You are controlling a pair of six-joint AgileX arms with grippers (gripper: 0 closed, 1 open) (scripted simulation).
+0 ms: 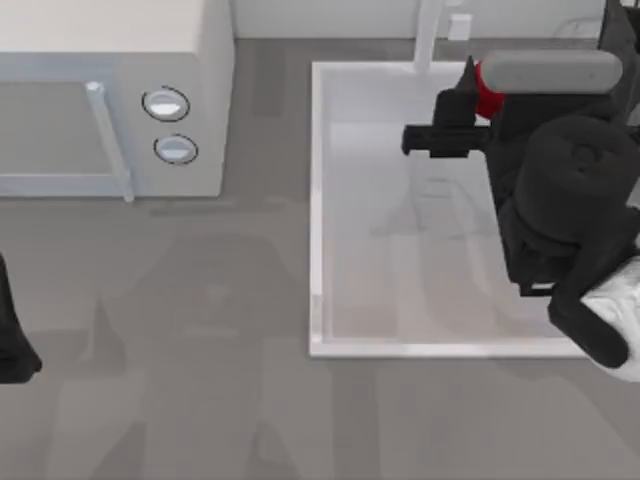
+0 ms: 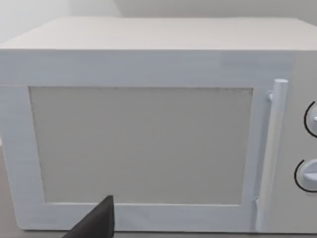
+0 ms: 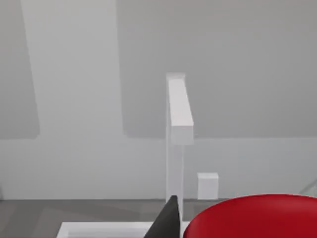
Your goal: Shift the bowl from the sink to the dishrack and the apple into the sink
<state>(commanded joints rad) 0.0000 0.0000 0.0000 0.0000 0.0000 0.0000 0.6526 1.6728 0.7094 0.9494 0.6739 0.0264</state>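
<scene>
Right arm reaches over the sink (image 1: pixel 330 200), a white basin on the right half of the table, with its right gripper (image 1: pixel 470 95) above the basin's far right corner, close to the white faucet (image 1: pixel 428 35). The apple (image 1: pixel 487 97), a red patch, sits right at the gripper's tip, pressed against the dark finger (image 1: pixel 466 78) seen from above and partly tucked under the arm's grey wrist housing. In the right wrist view the apple (image 3: pixel 252 217) looms large and red just beside 1 dark fingertip (image 3: pixel 166 220), with the faucet (image 3: pixel 177 139) upright beyond it and a small white block (image 3: pixel 207 185) near its foot. The gripper looks to be clamped on the apple, though the second finger is hidden, so how wide the jaws stand is unclear. Left gripper (image 1: pixel 15 345) is parked at the table's left edge; its wrist view faces the white microwave (image 2: pixel 148 134), with 1 dark fingertip (image 2: pixel 96 222) low in view. The microwave (image 1: pixel 110 100), 2 round knobs (image 1: pixel 166 104) on its front, occupies the far left of the table.
</scene>
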